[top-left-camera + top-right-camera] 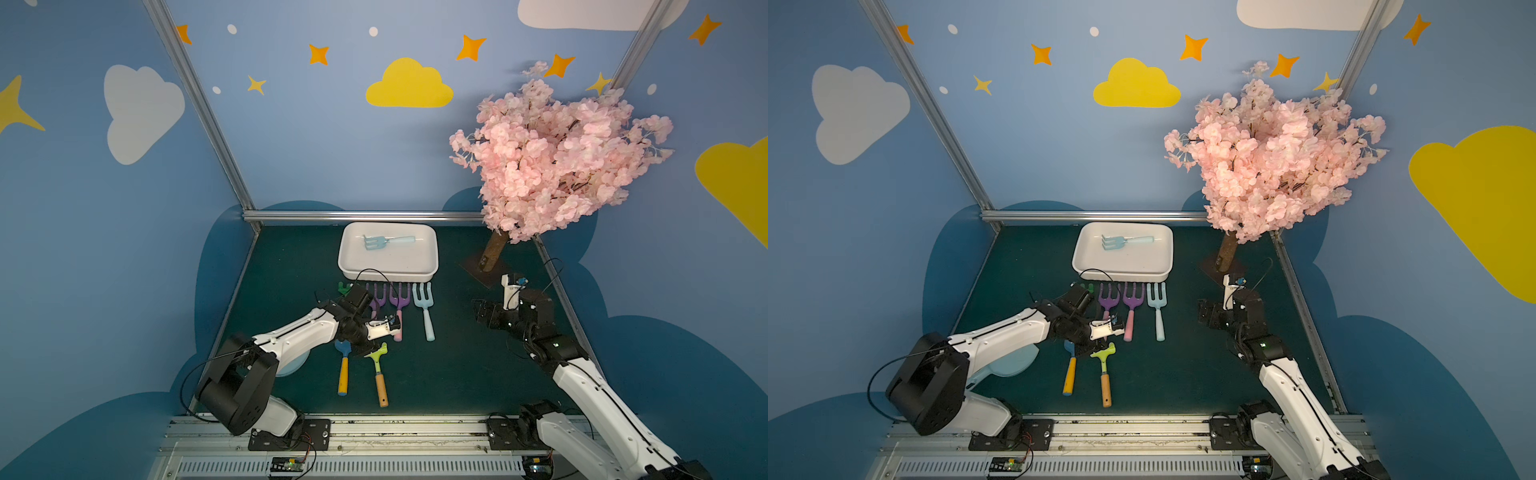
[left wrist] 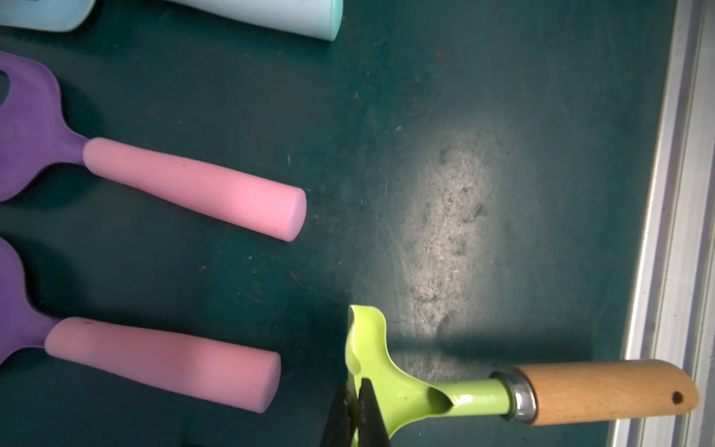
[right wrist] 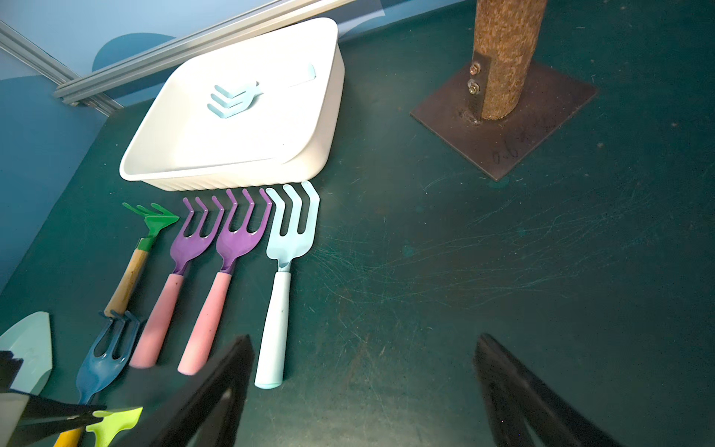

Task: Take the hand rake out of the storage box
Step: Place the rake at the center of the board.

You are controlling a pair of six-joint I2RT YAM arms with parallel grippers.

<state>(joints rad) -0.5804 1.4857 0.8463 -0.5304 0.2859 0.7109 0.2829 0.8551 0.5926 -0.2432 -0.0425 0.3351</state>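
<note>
At the near left of the worktop [image 1: 457,374], the left gripper [image 2: 355,394] is seen with its jaws drawn together, the black tips set against the edge of the head of a lime-green tool [image 2: 479,394]; whether that thin edge is pinched between them cannot be told. Toward the right side, the right gripper [image 3: 361,340] is held over a bare patch of worktop with its jaws spread wide and nothing caught between them. The lime-green tool is seen lying on the dark green surface just beside a dark blue fork [image 1: 343,365] with a yellow handle, and a pale blue trowel [image 1: 291,368] is partly covered by the left arm. Farther out, a row is formed by a green rake [image 3: 149,232], two purple forks [image 3: 240,242] with pink handles and a pale blue fork [image 1: 424,305], their tines turned toward the front wall of the storage box [image 1: 415,274] and just beside it. The hand rake [image 1: 388,242] is found inside that white box, laid on its floor in the far half, with the tines pointed left and the handle pointed right. Well apart from the box, at the far right, a pink blossom tree [image 1: 557,158] is fixed by its trunk to a square base plate [image 3: 541,127].
</note>
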